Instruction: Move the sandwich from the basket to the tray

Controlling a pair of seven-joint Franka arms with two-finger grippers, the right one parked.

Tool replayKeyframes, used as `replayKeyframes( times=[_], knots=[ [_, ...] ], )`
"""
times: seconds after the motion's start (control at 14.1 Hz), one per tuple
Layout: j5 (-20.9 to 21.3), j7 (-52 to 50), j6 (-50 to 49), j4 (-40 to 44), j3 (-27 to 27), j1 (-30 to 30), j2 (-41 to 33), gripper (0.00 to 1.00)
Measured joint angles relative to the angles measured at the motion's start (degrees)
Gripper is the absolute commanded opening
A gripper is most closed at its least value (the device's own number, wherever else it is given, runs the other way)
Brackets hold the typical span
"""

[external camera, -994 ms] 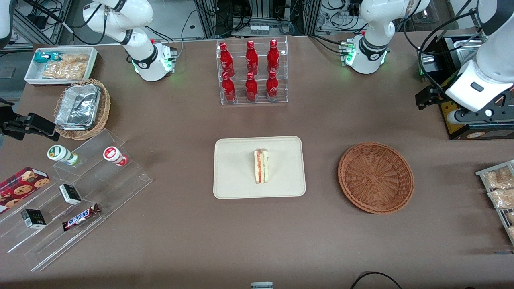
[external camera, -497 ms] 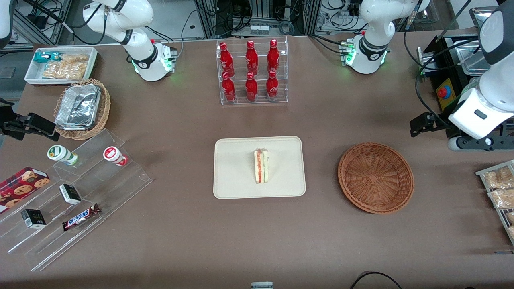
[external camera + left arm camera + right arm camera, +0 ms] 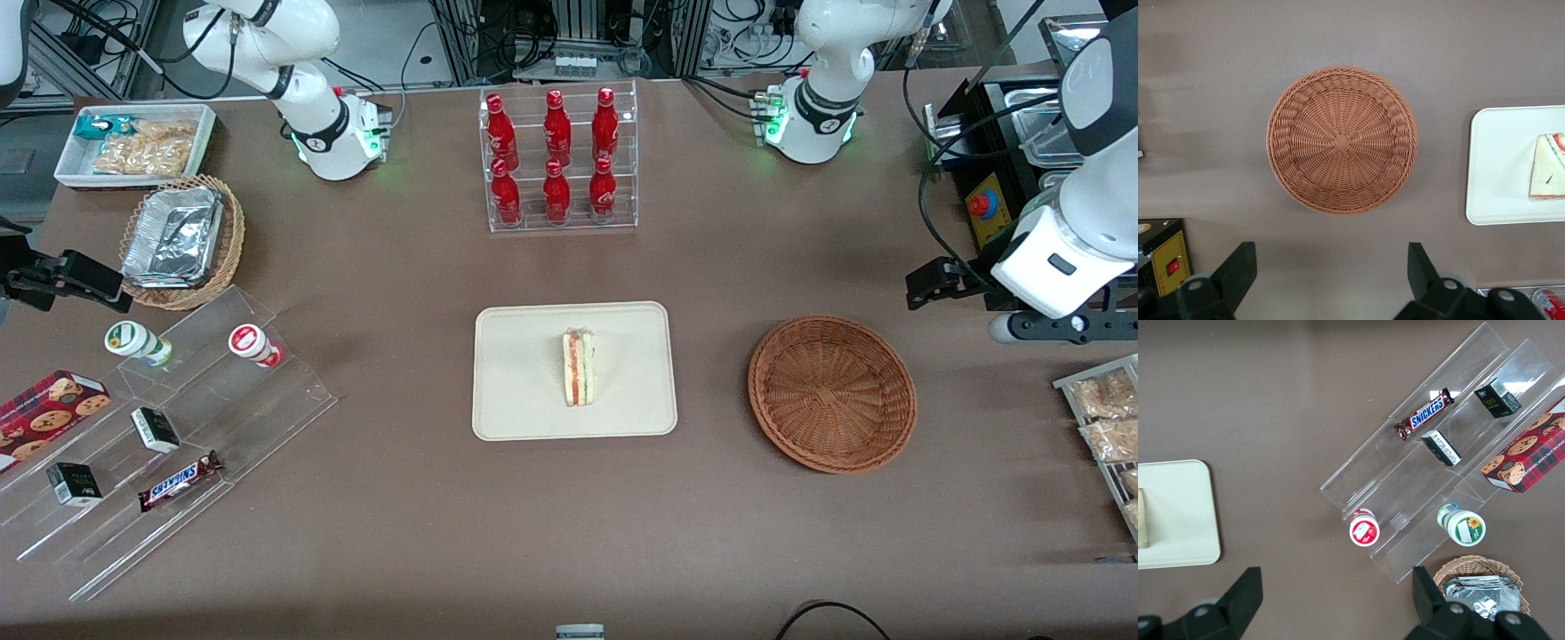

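Gripper [image 3: 1331, 270]: fingers spread wide, nothing between them; held high above the desk [image 3: 400, 516] at the working arm's end, nearer to the front camera than the basket. In the front view it shows as a dark block [image 3: 933, 283] at about 1 o'clock from the basket.

Desk: matte brown surface, flat, uniform.

Tray [image 3: 524, 400]: flat rectangle, cream-beige, rounded corners, low rim, faintly speckled matte finish. Sits mid-desk. Seen partly in the left wrist view [image 3: 1498, 173].

Basket [image 3: 831, 393]: round, shallow, reddish-brown woven wicker; spokes radiate from a small central knot, braided rim. Nothing lies in it [image 3: 1341, 140]. It stands at 3 o'clock from the tray, apart from it, with bare desk between.

Sandwich [image 3: 579, 367]: small triangular wedge in clear wrap, lying on the tray slightly toward the basket from the tray's centre. Pale white bread; a red band and a thin green band run along its exposed edge, which faces up toward the front camera. The narrow tip points to 6 o'clock. In the left wrist view [image 3: 1546, 177] the flat bread face and the red-green edge both show.
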Motion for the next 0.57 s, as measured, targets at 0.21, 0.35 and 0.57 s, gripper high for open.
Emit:
replayKeyframes(
  times=[0.21,0.35,0.57],
  knots=[
    [0.0,0.0,0.0,0.0,0.0,0.0,0.2,1.00],
    [0.0,0.0,0.0,0.0,0.0,0.0,0.5,1.00],
    [0.0,0.0,0.0,0.0,0.0,0.0,0.8,1.00]
  ],
)
